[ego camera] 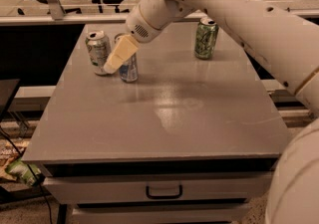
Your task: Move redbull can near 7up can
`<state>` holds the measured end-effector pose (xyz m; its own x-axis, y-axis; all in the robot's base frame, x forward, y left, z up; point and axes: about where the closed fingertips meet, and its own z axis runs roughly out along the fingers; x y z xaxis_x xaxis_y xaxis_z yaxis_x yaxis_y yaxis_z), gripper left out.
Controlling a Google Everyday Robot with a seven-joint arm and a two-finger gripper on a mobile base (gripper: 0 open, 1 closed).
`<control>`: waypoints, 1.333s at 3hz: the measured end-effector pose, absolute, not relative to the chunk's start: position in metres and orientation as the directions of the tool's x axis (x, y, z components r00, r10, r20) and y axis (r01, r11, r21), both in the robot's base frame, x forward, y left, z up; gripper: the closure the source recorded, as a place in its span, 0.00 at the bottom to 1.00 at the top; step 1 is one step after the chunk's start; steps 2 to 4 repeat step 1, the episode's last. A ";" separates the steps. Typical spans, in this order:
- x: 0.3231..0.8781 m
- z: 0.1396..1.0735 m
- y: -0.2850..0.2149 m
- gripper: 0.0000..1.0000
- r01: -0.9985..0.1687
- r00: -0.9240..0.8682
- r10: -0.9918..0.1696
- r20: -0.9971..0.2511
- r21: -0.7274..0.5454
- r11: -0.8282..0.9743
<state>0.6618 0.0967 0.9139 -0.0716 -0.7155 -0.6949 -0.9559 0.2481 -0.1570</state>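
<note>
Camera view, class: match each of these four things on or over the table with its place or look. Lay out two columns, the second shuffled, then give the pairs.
Column one
1. redbull can
2. 7up can
3. green can
4. gripper

Column two
a. stands alone, far to the right of the other cans
b. leftmost can
c. beige, partly covering the slim can
d. blue-and-silver, just right of the silver-white can

Pairs: 1-d, 2-b, 3-a, 4-c
</note>
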 end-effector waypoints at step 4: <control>0.662 0.914 0.097 0.00 -0.956 -0.072 -0.716 -0.695 -0.157 0.248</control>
